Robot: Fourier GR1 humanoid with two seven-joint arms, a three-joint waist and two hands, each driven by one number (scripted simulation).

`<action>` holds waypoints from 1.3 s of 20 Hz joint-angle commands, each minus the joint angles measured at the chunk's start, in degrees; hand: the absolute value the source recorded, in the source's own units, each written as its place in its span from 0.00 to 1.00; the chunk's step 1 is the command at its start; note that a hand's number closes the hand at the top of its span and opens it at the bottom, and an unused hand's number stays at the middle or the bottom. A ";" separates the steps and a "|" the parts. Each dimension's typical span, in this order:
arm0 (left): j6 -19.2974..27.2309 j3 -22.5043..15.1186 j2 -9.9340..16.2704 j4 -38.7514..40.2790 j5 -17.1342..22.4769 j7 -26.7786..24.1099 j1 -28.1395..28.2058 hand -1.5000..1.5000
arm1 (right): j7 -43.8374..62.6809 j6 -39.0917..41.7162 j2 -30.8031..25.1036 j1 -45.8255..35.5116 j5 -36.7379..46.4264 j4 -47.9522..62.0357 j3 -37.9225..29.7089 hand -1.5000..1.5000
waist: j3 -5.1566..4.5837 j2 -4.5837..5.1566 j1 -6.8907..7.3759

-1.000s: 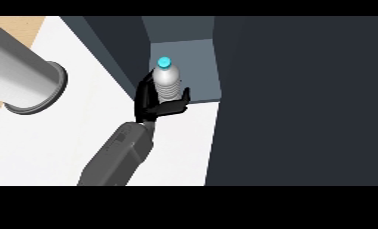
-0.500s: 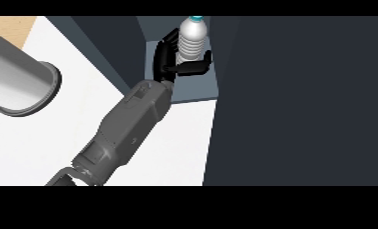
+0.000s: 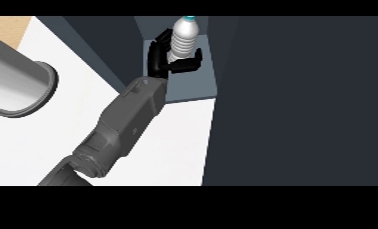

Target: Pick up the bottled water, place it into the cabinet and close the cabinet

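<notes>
— What is around you?

— A white counter top (image 3: 177,138) lies below me, with a strip of pale wood (image 3: 15,28) at its far left corner. A large grey metal cylinder (image 3: 22,85) stands on the left of the counter. To the right rises a dark slate-blue cabinet (image 3: 295,98), and its open compartment shows a lighter grey-blue floor (image 3: 188,85) between dark walls.

— Which hand is working?

— I cannot tell from this view alone which side it belongs to; I take it as my left hand (image 3: 164,58), since its grey forearm (image 3: 122,123) comes up from the lower left edge and runs diagonally to the cabinet opening. The other hand does not show.

— And your fingers?

— They are curled round the clear ribbed plastic water bottle with the light blue cap (image 3: 183,40). Black fingers wrap its lower part from the left, and one reaches across beneath it to the right.

— Where is the bottle?

— It stands roughly upright in my grasp, inside the cabinet opening, above the compartment's floor. Its cap touches the upper edge of the view. Whether its base rests on the floor I cannot tell, because my hand hides it.
</notes>
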 commanded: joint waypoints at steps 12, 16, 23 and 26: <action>-6.29 7.67 -0.02 7.79 4.89 -6.77 -2.86 1.00 | -0.40 1.99 -1.57 -2.04 -1.77 2.83 -1.67 0.00 | -0.08 1.22 -0.70; -5.01 7.94 0.20 9.83 4.42 -6.70 -4.97 1.00 | -0.61 0.95 -0.81 -2.41 -1.42 2.27 -1.93 0.00 | -0.08 1.10 -0.86; -5.64 7.96 1.49 11.51 3.87 -7.71 -6.19 0.00 | -0.19 2.24 -1.62 -2.86 -2.72 3.35 -1.73 0.00 | -0.09 1.54 -1.77; -3.56 8.94 -0.01 11.99 4.69 -9.30 -5.93 0.00 | -0.87 3.44 -0.67 -2.42 -1.97 3.74 -0.67 0.00 | -0.04 1.67 -2.23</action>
